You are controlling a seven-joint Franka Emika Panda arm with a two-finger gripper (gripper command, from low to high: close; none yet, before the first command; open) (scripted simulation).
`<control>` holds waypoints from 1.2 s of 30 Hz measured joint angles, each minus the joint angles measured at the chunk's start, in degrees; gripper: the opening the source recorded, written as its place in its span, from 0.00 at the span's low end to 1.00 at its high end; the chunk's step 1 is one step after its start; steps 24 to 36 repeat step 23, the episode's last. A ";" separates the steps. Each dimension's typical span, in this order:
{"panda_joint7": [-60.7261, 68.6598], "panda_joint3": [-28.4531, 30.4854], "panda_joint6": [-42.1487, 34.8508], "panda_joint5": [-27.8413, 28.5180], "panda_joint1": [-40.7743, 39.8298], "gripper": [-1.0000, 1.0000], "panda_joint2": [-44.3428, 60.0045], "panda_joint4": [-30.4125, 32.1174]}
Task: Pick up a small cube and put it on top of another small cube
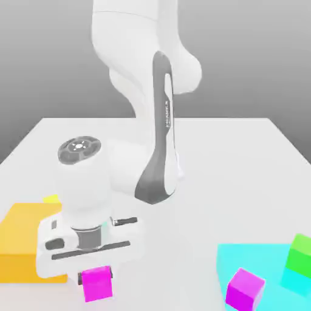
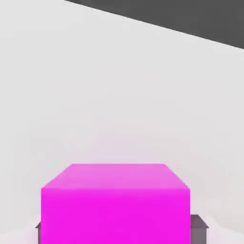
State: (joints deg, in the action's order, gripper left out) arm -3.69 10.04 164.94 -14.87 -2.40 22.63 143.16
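A small magenta cube (image 1: 97,284) sits low near the table's front, at the exterior view's left. My gripper (image 1: 97,279) points straight down over it and is shut on it, one finger on each side. In the hand view the same magenta cube (image 2: 116,202) lies close up, with a grey fingertip (image 2: 199,229) pressed against its side. A second small cube, also magenta (image 1: 245,289), rests at the front on the exterior view's right, against a cyan block (image 1: 249,258). A small green cube (image 1: 300,254) stands at the far right edge.
A large orange block (image 1: 23,240) lies just to the left of my hand in the exterior view, with a yellow piece (image 1: 52,198) behind it. The arm's white base (image 1: 155,152) rises at the table's middle. White table top (image 1: 243,170) stretches behind.
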 joint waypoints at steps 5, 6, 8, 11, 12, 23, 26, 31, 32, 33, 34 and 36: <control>-2.69 2.75 -4.05 3.63 2.00 0.00 -5.32 1.11; -3.71 3.60 -5.62 4.98 2.56 0.00 -7.35 1.54; -4.06 3.05 -9.46 7.26 4.23 0.00 -10.28 0.56; -1.44 -1.20 -15.98 9.74 8.35 0.00 -12.13 -4.24; -0.54 -2.44 -17.90 10.44 9.82 0.00 -12.60 -5.76; 4.85 -10.39 -21.33 14.81 17.88 1.00 -7.99 -14.09; 4.85 -10.39 -21.33 14.81 17.88 1.00 -7.99 -14.09; 4.85 -10.39 -21.33 14.81 17.88 1.00 -7.99 -14.09; 4.85 -10.39 -21.33 14.81 17.88 1.00 -7.99 -14.09; 4.85 -10.39 -21.33 14.81 17.88 1.00 -7.99 -14.09; 4.85 -10.39 -21.33 14.81 17.88 1.00 -7.99 -14.09; 4.85 -10.39 -21.33 14.81 17.88 1.00 -7.99 -14.09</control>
